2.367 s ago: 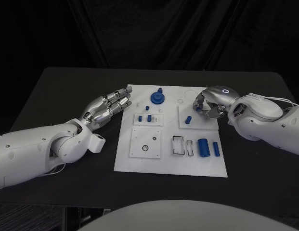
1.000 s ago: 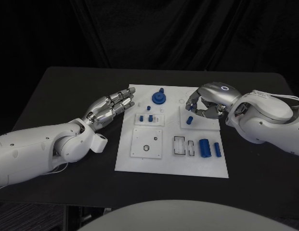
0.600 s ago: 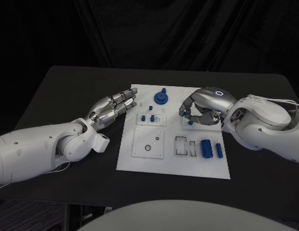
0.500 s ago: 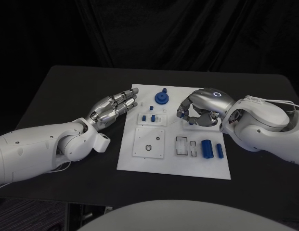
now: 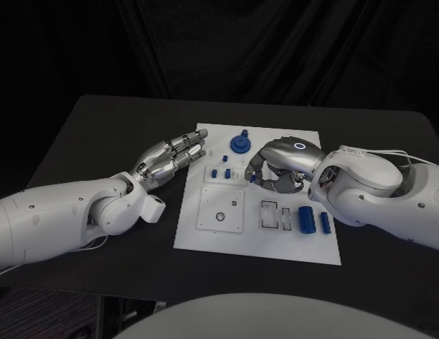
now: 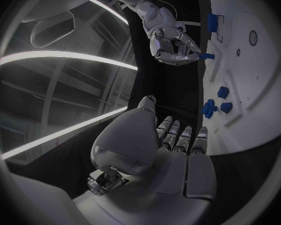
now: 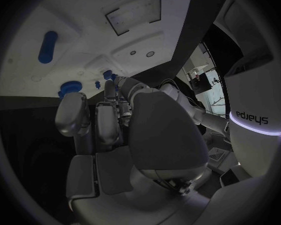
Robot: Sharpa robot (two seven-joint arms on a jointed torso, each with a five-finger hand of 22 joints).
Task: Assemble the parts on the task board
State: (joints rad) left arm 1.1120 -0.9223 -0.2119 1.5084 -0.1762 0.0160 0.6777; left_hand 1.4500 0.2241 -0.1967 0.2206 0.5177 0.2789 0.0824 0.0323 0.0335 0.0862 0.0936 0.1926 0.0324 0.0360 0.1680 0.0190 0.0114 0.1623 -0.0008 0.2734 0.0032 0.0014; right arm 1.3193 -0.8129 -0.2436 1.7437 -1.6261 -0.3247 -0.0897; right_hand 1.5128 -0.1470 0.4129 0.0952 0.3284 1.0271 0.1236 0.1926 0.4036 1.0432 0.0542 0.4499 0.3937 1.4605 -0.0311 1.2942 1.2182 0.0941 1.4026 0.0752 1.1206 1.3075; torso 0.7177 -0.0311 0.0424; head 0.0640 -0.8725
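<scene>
We are carrying a small blue part [image 6: 206,56], pinched in our right hand [image 5: 277,172], over the task board [image 5: 260,244] centre, seemingly toward a socket; our left hand [image 5: 173,157], fingers extended and empty, is hovering by the board's left edge.

Right hand [image 5: 278,168] curled over the white task board [image 5: 260,244], left hand [image 5: 170,158] flat beside its edge.

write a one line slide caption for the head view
Right robot hand pinches a small blue part above the white task board; left robot hand rests open at its edge.
</scene>
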